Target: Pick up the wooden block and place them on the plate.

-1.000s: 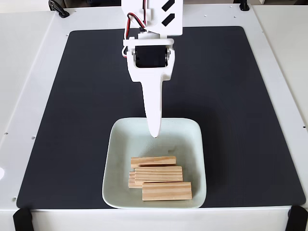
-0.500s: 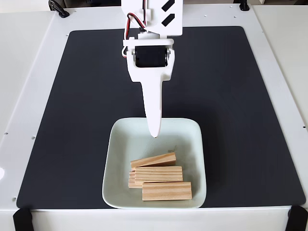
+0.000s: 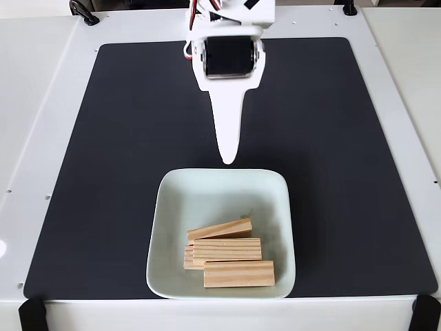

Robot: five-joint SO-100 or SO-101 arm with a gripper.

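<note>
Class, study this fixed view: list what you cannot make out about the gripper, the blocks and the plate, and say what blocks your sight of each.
1. Gripper: one white finger faces the camera, so whether the jaws are open or shut cannot be told.
2. Arm: cut off by the top edge above the gripper.
3. Wooden blocks: they overlap in the plate, so the lowest one is mostly hidden, its end peeking out at left.

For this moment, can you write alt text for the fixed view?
Four wooden blocks lie piled in the pale plate at the near edge of a black mat. The white hand hangs just beyond the plate's far rim, holding nothing.
</note>
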